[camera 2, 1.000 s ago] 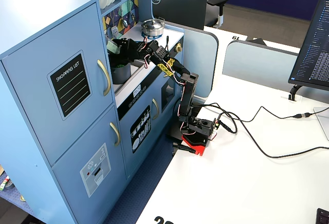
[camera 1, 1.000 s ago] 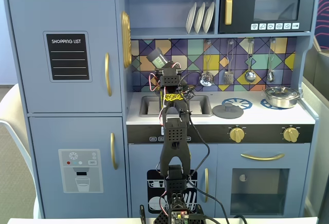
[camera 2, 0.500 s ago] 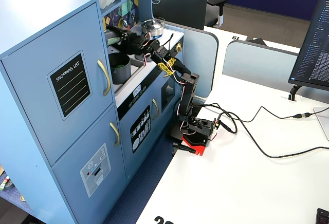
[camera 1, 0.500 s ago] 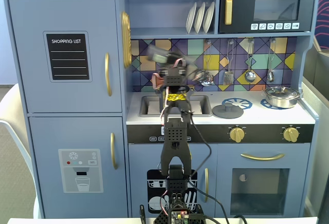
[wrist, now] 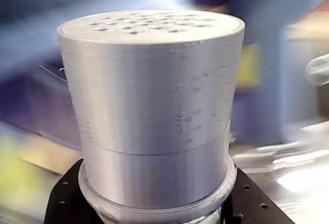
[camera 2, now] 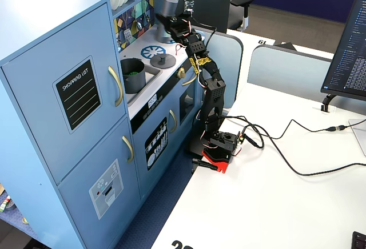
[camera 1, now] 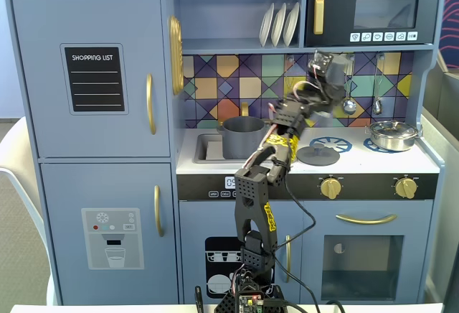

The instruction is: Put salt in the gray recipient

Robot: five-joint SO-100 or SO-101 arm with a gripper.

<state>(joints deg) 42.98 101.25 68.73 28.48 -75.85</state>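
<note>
The salt is a gray cylinder with a perforated top and fills the wrist view. My gripper is shut on its lower part, with a black jaw on each side. In both fixed views the salt is held high above the stove top, near the back wall. My gripper is just under it. The gray recipient stands in the sink, uncovered, to the left of and below the salt in a fixed view.
A flat gray knobbed lid lies on the left burner under the arm. A shiny silver lidded pan sits on the right burner. Utensils hang on the tiled back wall. A shelf with plates is overhead.
</note>
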